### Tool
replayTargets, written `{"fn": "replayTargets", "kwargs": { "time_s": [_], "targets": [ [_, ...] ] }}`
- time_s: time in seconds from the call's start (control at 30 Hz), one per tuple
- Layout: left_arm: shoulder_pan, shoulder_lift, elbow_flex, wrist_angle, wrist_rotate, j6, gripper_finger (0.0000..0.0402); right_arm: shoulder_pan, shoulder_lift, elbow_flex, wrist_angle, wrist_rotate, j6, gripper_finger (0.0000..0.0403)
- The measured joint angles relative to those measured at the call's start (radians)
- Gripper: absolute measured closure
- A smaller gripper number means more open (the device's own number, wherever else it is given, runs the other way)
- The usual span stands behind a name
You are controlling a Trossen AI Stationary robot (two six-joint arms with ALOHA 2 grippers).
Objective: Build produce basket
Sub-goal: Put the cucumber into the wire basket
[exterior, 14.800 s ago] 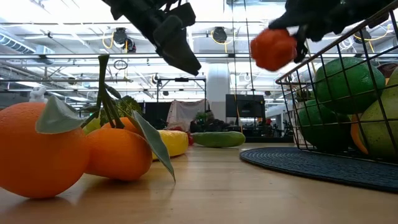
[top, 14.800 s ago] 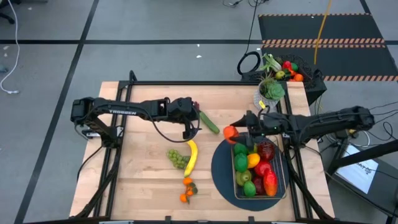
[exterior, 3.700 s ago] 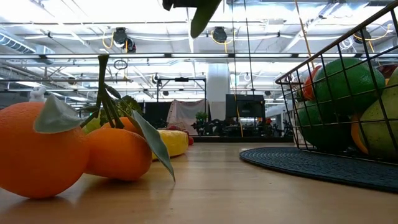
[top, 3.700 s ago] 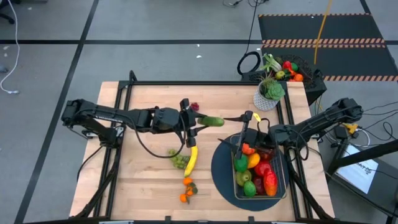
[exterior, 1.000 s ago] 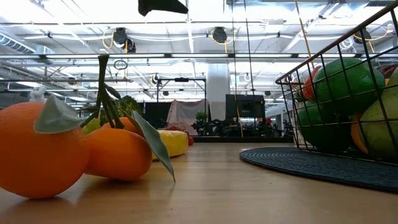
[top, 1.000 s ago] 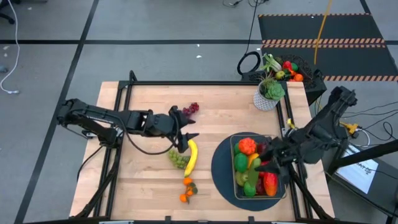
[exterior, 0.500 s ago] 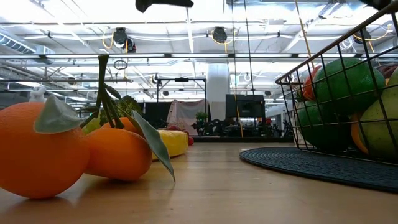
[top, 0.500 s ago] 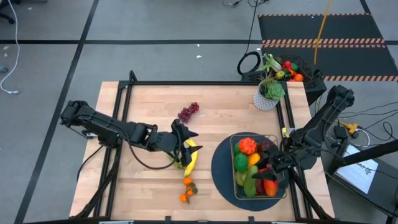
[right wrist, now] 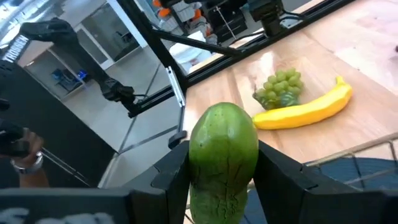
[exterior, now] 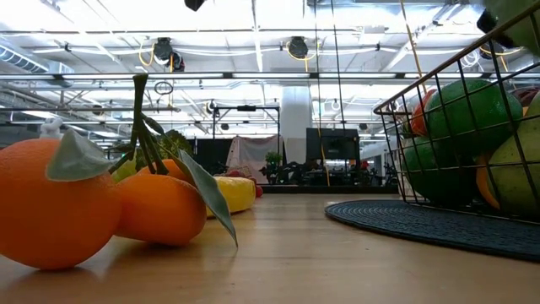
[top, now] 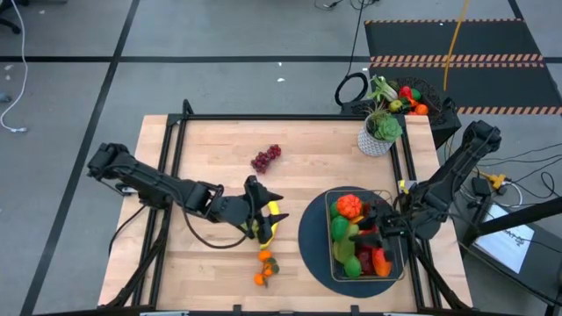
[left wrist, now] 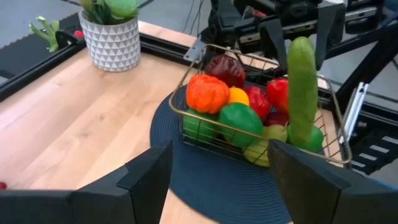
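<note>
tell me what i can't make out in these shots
- Banana and green grapes in the high view: mostly covered by the left gripper.
- Bottom of the basket in every view: hidden under piled produce.
- Lower end of the cucumber in the right wrist view: cut off by the picture edge.
- Right gripper in the low view: almost wholly out of frame.

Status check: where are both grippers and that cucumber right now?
Right gripper shut on cucumber, upright over basket. Left gripper open, empty, above banana. Basket crowded; nothing blocks the drop.
</note>
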Motion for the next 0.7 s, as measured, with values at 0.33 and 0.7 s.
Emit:
{"fn": "replayTargets", "kwargs": {
  "time_s": [0.33,0.7],
  "targets": [
    [-0.004,0.002,0.0,0.003,-0.002,0.027,0.014,-0.007,0.0,-0.044,-0.009,0.046,-0.04,0.0219],
    [-0.003,0.002,0.0,0.001,-0.002,0.03,0.014,-0.007,-0.134,-0.045,-0.098,0.043,-0.204,0.0175]
  ]
}}
